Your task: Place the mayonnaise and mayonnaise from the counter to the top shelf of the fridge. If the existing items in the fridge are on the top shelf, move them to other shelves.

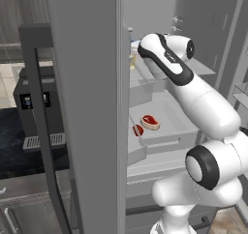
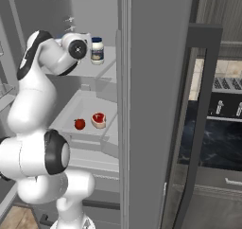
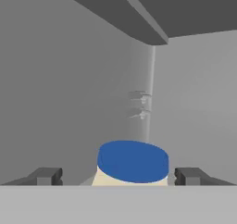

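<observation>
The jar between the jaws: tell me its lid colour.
Bright blue lid on a pale-yellow jar, clearest in the hand view.

From my right base camera, the fridge [image 2: 156, 81] stands open. I see a white mayonnaise jar [image 2: 97, 50] with a dark lid upright on the top shelf [image 2: 101, 69], near its front edge, just beside the arm's wrist. On a lower shelf [image 2: 87, 110], near its front edge, the steak [image 2: 99, 119] and red vegetable [image 2: 80, 124] sit close, not touching.

A slim white mayonnaise jar with a dark navy lid [image 2: 97, 50] stands upright on my fridge's top pale grey shelf [image 2: 101, 72]. A wider pale-yellow jar with a bright blue lid [image 3: 133, 163] sits upright between my fingertips. The red steak [image 2: 98, 119] and round red vegetable [image 2: 80, 124] lie side by side on a lower grey shelf [image 2: 80, 107].
</observation>
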{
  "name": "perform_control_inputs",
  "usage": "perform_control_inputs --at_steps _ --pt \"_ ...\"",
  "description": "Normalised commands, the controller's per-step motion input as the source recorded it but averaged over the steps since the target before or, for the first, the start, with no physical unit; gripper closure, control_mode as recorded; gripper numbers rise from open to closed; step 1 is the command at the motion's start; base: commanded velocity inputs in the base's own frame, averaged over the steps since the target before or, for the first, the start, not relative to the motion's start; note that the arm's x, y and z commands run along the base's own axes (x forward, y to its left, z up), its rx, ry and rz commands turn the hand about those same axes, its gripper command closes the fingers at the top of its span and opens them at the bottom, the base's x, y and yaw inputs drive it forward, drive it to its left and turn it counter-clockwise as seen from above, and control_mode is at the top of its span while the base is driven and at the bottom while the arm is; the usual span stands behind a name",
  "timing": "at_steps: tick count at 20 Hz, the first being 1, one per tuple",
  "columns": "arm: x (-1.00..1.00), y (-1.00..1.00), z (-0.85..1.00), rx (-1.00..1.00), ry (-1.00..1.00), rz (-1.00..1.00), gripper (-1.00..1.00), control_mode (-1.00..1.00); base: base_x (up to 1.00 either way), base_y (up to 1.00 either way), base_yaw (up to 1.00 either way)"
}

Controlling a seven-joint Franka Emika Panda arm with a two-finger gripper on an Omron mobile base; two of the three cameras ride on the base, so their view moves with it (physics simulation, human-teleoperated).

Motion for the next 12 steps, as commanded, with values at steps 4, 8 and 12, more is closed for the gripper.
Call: perform_control_inputs --at_steps 4,8,12 --pt "-0.32 0.0 0.22 0.0 0.0 0.0 -1.0 -1.0 0.0 0.0 0.0" --pt "-0.82 -0.06 0.32 0.0 -0.04 -0.03 -1.0 -1.0 0.0 0.0 0.0" --pt "-1.0 -0.26 0.31 0.0 -0.11 -0.07 -1.0 -1.0 0.0 0.0 0.0"
